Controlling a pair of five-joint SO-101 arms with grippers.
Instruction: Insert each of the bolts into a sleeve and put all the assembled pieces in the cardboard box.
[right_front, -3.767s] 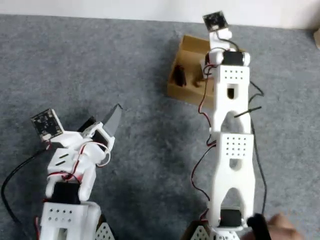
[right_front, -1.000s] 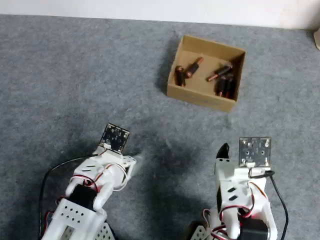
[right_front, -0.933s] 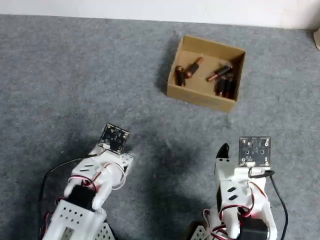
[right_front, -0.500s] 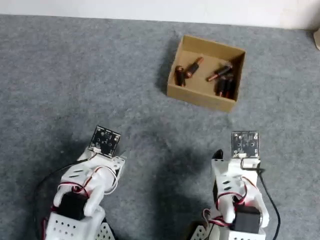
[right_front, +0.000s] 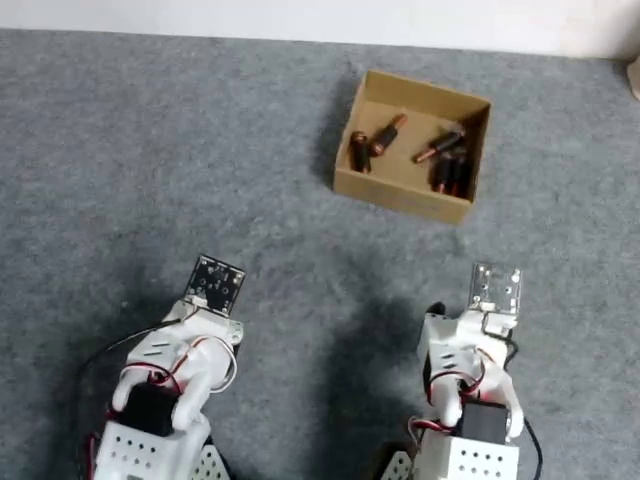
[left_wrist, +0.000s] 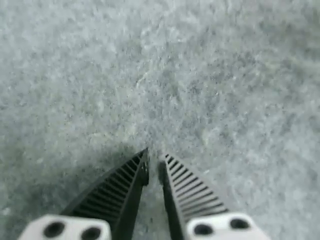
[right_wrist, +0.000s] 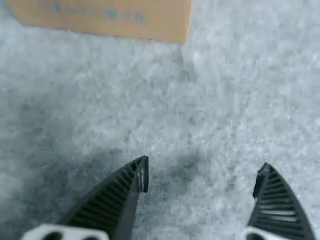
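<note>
The left claw (left_wrist: 154, 156) is seen closed down to a thin slit, with nothing held, above the grey desk (right_front: 150, 150). The right claw (right_wrist: 203, 165) is spread wide and empty. The assembled pieces (right_front: 385, 135) are laid inside the cardboard box (right_front: 400, 195), well apart from both.

Right wrist camera: the cardboard box (right_wrist: 100, 20) is chopped by the frame edge, one blurred wall, insides hidden. From above, pieces (right_front: 385, 135) in it, too small to count. My left arm (right_front: 160, 390) and right arm (right_front: 465, 400) run off frame.
</note>
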